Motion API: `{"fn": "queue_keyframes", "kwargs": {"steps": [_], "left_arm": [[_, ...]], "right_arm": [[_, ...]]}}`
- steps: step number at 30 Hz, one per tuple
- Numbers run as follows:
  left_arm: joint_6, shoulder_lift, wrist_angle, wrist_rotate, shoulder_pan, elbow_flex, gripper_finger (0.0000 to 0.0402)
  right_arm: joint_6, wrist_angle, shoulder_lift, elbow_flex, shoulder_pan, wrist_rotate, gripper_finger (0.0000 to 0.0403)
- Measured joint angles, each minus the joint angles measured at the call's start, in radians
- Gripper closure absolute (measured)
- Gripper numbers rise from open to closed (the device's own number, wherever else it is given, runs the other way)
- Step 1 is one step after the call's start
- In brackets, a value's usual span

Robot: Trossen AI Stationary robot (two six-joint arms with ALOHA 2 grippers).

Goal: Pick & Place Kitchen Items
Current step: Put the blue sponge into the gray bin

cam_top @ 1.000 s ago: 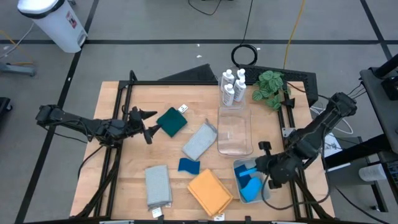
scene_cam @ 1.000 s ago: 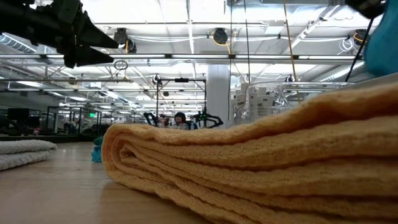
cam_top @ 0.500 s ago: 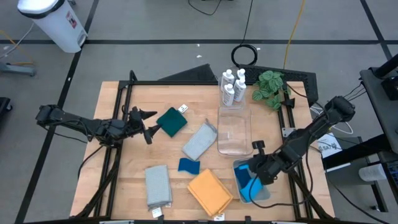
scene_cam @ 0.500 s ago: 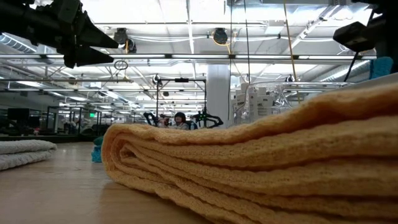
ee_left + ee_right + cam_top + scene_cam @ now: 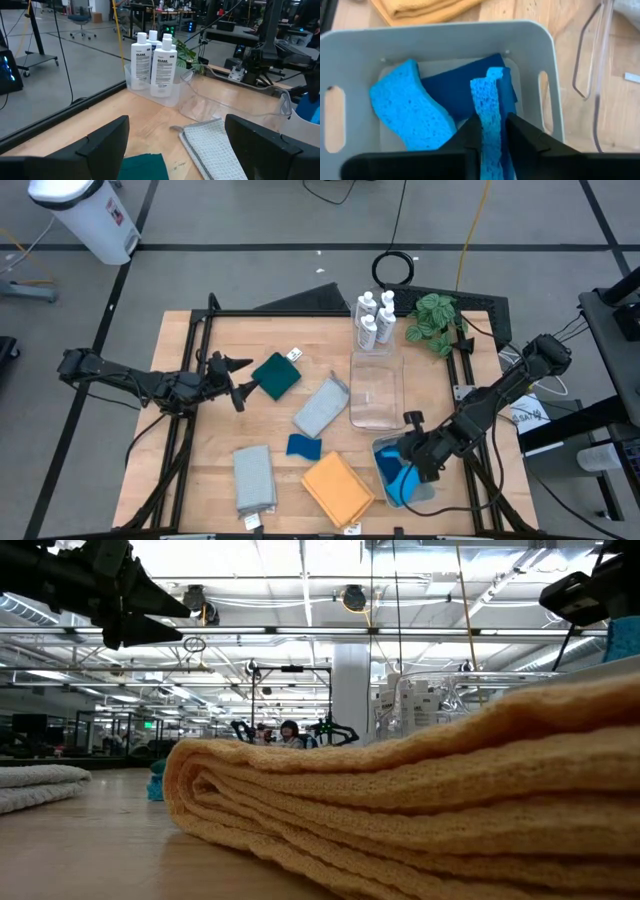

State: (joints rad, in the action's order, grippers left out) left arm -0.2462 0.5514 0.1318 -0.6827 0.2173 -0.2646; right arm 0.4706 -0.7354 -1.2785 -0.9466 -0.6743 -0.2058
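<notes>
My right gripper [image 5: 492, 137] hangs over the pale grey tray [image 5: 470, 30] at the table's near right, shut on a bright blue sponge [image 5: 490, 110]. Two more sponges lie in the tray, a light blue one [image 5: 410, 112] and a dark blue one [image 5: 450, 87]. My left gripper [image 5: 243, 383] waits open at the table's left, just short of the dark teal cloth [image 5: 277, 376]. A grey cloth [image 5: 320, 408], a dark blue sponge [image 5: 304, 446], an orange cloth [image 5: 338, 488] and another grey cloth [image 5: 254, 478] lie flat on the table. My right gripper pinches the bright blue sponge by its two broad faces [image 5: 489, 131] between the two fingers. The fingers slant down from the table's right. The sponge stands on edge, reaching out past the fingertips [image 5: 470, 135] over the dark blue sponge; whether it touches that sponge I cannot tell.
White bottles [image 5: 372, 320] stand at the far end of a clear plastic bin [image 5: 377, 390], beside a green plant [image 5: 435, 315]. The bin sits just beyond the tray [image 5: 380, 445]. In the low view the orange cloth [image 5: 400, 810] fills the foreground.
My right gripper has come down and toward the table's left with the bright blue sponge, bringing it from above the tray down into the tray.
</notes>
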Motion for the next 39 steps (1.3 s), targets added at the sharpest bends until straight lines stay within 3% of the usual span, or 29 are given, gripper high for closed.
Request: {"fn": "queue_keyframes", "kwargs": {"steps": [12,20,26,32,39], "left_arm": [[0.0,0.0,0.0,0.0,0.0,0.0,0.0066],[-0.001,0.0,0.0,0.0,0.0,0.0,0.0066],[-0.043,0.0,0.001,0.001,0.0,0.0,0.0066],[-0.21,0.011,0.001,0.002,0.0,0.0,0.0066],[-0.32,0.091,0.004,0.013,0.0,0.0,0.0066]], "right_arm": [[0.079,0.081,0.011,0.0,0.0,0.025,0.0237],[0.085,0.167,0.048,0.0,0.0,0.108,0.0201],[-0.085,0.282,0.064,0.0,0.009,0.086,0.0195],[-0.312,0.459,0.064,0.0,0.071,-0.078,0.0201],[-0.614,0.783,0.067,0.002,0.217,-0.079,0.0203]]}}
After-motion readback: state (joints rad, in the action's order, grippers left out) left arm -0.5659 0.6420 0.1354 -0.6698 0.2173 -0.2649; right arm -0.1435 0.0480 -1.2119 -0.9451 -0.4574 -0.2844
